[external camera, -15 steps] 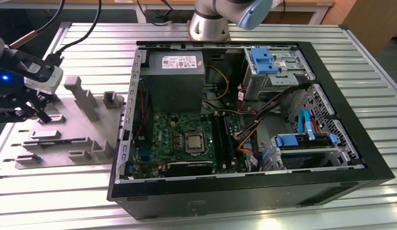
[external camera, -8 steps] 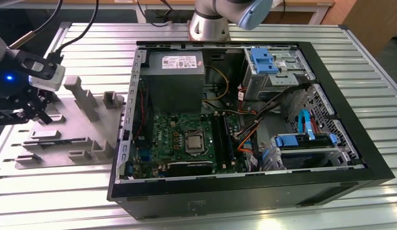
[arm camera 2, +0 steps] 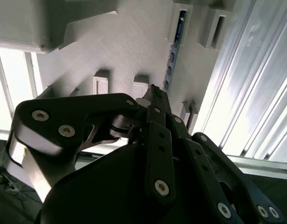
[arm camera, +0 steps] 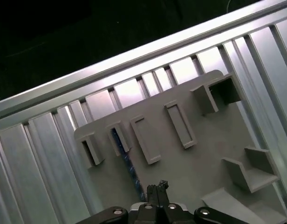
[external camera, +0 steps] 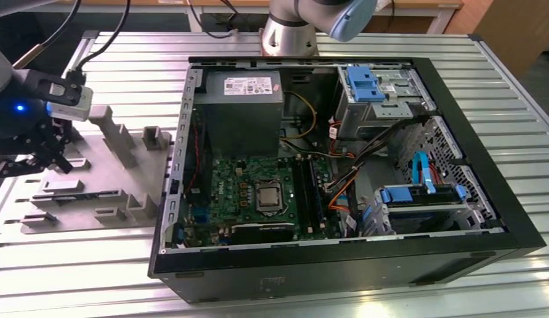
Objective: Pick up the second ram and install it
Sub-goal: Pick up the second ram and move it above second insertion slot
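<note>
- Gripper (arm camera 2: 153, 92) linkage closest; fingertips together, nothing btwn them.
- Hovers over grey fixture (arm camera: 199, 154).
- On edge in fixture slot: second ram (arm camera: 126, 158), near gripper tips.
- PC case (external camera: 345, 165) open, well apart.

A black open computer tower case (external camera: 487, 218) lies on its side on the ribbed aluminium desk (external camera: 513, 99), filling the centre and right of the frame. Inside it sit a green motherboard (external camera: 235, 189), a grey power supply box (external camera: 243, 99) and blue drive brackets (external camera: 363, 83). At the left lies a grey plastic fixture plate (external camera: 89, 175) with raised blocks; a thin dark memory stick (external camera: 75, 194) rests in it. The black gripper (external camera: 36, 162) hangs at the left edge, over the plate.
</note>
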Motion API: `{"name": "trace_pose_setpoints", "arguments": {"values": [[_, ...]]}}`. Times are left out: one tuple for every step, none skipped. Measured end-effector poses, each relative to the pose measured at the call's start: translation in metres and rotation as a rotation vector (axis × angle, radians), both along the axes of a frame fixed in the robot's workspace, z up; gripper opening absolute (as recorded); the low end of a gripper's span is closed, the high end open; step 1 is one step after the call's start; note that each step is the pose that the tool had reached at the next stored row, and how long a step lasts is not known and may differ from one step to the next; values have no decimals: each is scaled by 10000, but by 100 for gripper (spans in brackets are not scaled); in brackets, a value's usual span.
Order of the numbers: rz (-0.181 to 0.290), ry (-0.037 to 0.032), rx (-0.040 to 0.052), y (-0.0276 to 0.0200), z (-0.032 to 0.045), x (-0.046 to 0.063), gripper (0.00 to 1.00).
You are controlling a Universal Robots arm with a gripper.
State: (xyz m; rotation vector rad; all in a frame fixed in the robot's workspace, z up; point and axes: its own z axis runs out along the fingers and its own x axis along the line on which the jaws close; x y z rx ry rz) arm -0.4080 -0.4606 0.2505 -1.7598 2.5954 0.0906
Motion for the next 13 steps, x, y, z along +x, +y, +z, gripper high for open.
{"name": "trace_pose_setpoints", "arguments": {"values": [[180, 0, 0, 0, -6, 0, 11], [371, 0, 0, 0, -13, 0, 11], [550, 0, 1, 0, -19, 0, 11], [730, 0, 0, 0, -25, 0, 11], [910, 0, 0, 0, -32, 0, 11], [1090, 0, 0, 0, -38, 0, 11], [1270, 1, 0, 0, -44, 0, 11], [1449, 0, 0, 0, -50, 0, 11], [1641, 0, 1, 0, -57, 0, 11], [1820, 0, 0, 0, -64, 0, 11], [2007, -1, 1, 0, -71, 0, 11], [2186, 0, 1, 0, -78, 0, 11], [2366, 0, 1, 0, -84, 0, 11]]}}
